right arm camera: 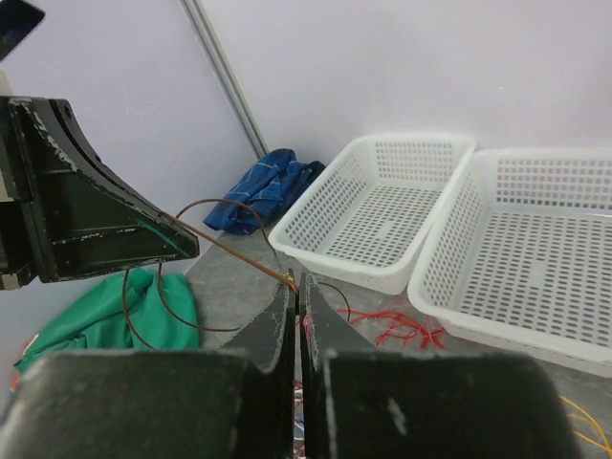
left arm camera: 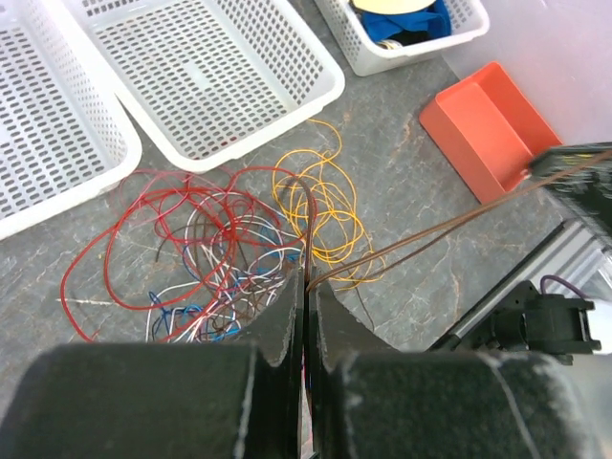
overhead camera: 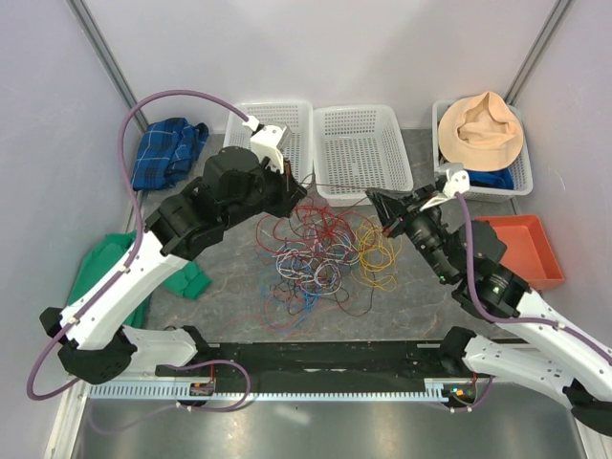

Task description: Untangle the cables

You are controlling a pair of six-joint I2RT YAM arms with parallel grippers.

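The cables [overhead camera: 320,251] lie in a loose tangle of red, white, blue, yellow and dark wires on the grey table between the arms. The tangle also shows in the left wrist view [left arm camera: 210,249], with the yellow loops [left arm camera: 325,206] to its right. One dark brown cable [overhead camera: 335,185] is stretched taut above the table between both grippers. My left gripper [overhead camera: 290,182] is shut on it [left arm camera: 430,232]. My right gripper [overhead camera: 375,198] is shut on its other end [right arm camera: 239,253], whose tip shows at the fingertips. A slack brown loop hangs below the left gripper's fingers [right arm camera: 143,239].
Three white baskets [overhead camera: 277,115] [overhead camera: 361,143] [overhead camera: 516,177] stand along the back, the right one holding a tan hat [overhead camera: 486,129]. An orange tray [overhead camera: 524,247] is at the right. A blue cloth [overhead camera: 167,151] and a green cloth [overhead camera: 100,263] lie at the left.
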